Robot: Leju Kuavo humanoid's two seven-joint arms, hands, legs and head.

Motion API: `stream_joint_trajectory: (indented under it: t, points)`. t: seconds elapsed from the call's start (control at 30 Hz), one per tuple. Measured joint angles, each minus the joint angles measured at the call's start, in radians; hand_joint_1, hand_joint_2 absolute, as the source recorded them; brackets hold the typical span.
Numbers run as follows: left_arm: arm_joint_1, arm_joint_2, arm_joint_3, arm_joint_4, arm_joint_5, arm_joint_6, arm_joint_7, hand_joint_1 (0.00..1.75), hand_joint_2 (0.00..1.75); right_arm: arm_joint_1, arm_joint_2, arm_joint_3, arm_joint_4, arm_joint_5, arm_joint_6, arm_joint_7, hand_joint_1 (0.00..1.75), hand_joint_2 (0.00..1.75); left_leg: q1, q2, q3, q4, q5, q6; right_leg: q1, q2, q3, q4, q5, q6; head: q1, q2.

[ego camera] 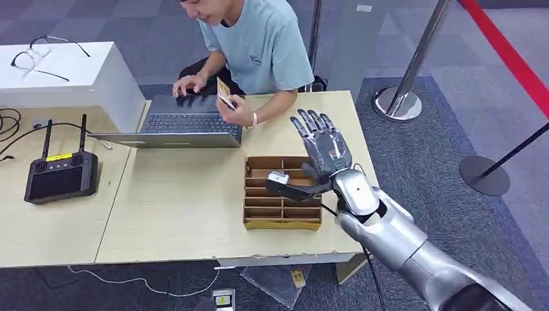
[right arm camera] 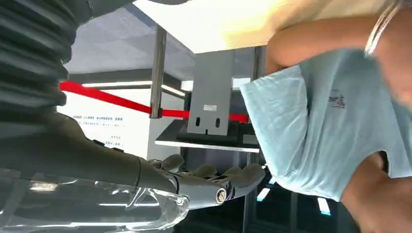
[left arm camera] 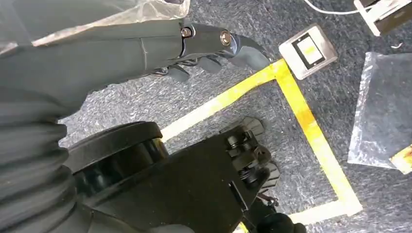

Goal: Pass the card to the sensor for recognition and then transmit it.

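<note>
Card (ego camera: 224, 94) in person's hand (ego camera: 238, 111).

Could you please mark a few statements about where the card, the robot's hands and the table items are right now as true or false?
1. The card is in the robot's right hand. False: a person's hand holds it above the laptop.
2. The right hand is raised with fingers spread, holding nothing. True.
3. The cardboard divider tray lies on the table. True.
4. The left hand rests on the table. False: it hangs over carpeted floor.
5. The black controller sits inside the tray. False: it lies apart on the neighbouring table.
</note>
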State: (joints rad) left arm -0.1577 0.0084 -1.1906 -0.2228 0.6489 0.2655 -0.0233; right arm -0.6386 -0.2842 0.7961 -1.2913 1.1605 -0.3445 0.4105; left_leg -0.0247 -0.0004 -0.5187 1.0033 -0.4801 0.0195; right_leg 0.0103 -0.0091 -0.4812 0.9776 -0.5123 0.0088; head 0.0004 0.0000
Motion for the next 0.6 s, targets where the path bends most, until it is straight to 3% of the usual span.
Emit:
stream_joint_trajectory:
  t: [0.33, 0.6]
  points:
    - [0.002, 0.001, 0.000, 0.000, -0.003, -0.002, 0.002, 0.00, 1.75, 0.002, -0.013, -0.011, -0.026, 0.011, 0.006, 0.014, 0.00, 1.75, 0.000, 0.000, 0.000, 0.000, 0.000, 0.000, 0.000, 0.000, 0.000, 0.000, 0.000, 0.000, 0.000, 0.000]
    - [0.001, 0.001, 0.000, 0.000, -0.006, -0.002, 0.000, 0.00, 1.75, 0.002, -0.062, -0.037, -0.106, 0.034, 0.103, 0.076, 0.00, 1.75, 0.000, 0.000, 0.000, 0.000, 0.000, 0.000, 0.000, 0.000, -0.001, 0.000, 0.000, 0.000, 0.000, 0.000]
